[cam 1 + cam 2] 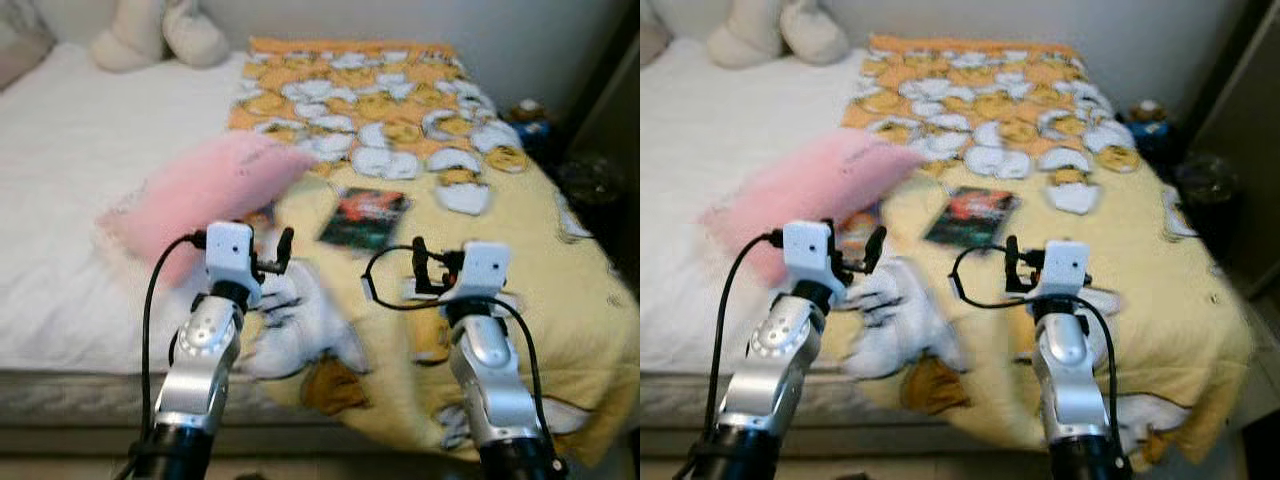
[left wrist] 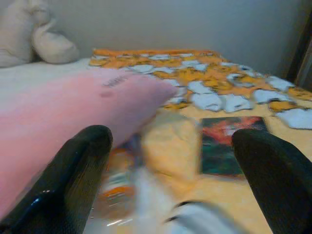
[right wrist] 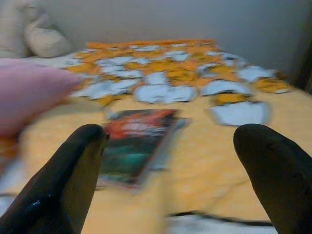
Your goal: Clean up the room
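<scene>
While both claws, left claw (image 2: 170,180) and right claw (image 3: 170,175), hang wide open and empty above the bed (image 1: 60,190), a dark book (image 1: 363,218) lies beside the pink pillow (image 1: 200,190).

This was a bedroom in a home: a bed (image 1: 70,230) with a white sheet stood against a plain wall, half covered by a yellow cartoon-print blanket (image 1: 420,130). A pink pillow (image 1: 200,190) lay on it, a cream plush toy (image 1: 150,35) sat at its far end, and a book (image 1: 365,218) rested on the blanket.
</scene>
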Tool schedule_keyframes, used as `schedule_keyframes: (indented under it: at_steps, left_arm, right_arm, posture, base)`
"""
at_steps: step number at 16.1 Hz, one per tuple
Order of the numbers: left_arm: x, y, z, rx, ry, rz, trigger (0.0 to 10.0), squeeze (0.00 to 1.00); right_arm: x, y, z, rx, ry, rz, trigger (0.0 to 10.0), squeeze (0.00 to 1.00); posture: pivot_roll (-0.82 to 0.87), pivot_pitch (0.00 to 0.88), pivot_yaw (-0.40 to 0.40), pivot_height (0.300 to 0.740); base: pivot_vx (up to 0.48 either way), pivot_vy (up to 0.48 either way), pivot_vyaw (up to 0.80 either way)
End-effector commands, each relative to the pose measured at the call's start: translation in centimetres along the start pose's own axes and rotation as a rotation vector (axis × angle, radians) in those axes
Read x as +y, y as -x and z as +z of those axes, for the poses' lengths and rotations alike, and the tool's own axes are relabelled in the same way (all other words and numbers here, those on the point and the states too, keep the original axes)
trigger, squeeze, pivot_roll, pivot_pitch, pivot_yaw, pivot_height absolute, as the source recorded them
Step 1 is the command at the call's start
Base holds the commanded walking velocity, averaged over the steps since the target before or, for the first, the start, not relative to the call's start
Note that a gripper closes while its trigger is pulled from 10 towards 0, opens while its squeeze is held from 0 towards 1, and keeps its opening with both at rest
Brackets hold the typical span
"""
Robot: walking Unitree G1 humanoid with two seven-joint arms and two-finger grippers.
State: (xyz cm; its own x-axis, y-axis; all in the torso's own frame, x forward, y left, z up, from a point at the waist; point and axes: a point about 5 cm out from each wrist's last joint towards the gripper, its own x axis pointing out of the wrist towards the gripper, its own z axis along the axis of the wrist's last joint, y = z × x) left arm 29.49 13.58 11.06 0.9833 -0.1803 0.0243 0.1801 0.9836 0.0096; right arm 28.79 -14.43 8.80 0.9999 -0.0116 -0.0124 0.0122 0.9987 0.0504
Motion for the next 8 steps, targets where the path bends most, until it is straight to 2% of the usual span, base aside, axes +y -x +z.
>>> schedule_keyframes:
  at_steps: [1, 3, 4, 6, 8]
  left_arm:
    - [0.62, 0.1, 0.17, 0.003, 0.006, 0.013, 10.0, 0.0]
    - [0.62, 0.06, -0.11, 0.022, -0.031, 0.022, 10.0, 0.0]
    - [0.52, 0.0, -0.3, 0.034, -0.085, 0.022, 10.0, 0.0]
    - [0.5, 0.0, -0.32, 0.037, -0.075, 0.027, 10.0, 0.0]
    - [0.43, -0.07, -0.18, 0.03, -0.071, 0.024, 10.0, 0.0]
  right_arm:
    - [0.75, -0.09, 0.36, -0.012, -0.005, 0.021, 10.0, 0.0]
    - [0.77, -0.02, 0.32, -0.01, -0.005, 0.019, 10.0, 0.0]
    - [0.75, 0.01, 0.3, -0.01, -0.006, 0.017, 10.0, 0.0]
    - [0.75, -0.01, 0.07, 0.015, -0.005, 0.014, 10.0, 0.0]
    - [0.77, 0.04, -0.03, 0.021, -0.007, 0.011, 10.0, 0.0]
  posture:
    - [-0.07, 0.0, 0.022, 0.74]
    - [-0.07, 0.0, 0.023, 0.74]
    - [-0.07, 0.0, 0.024, 0.74]
    - [-0.07, 0.0, 0.025, 0.74]
    - [-0.07, 0.0, 0.027, 0.74]
  base:
    - [0.0, 0.48, 0.0]
    - [0.0, 0.48, 0.0]
    - [0.0, 0.0, 0.0]
    - [0.0, 0.0, 0.0]
    - [0.0, 0.0, -0.77]
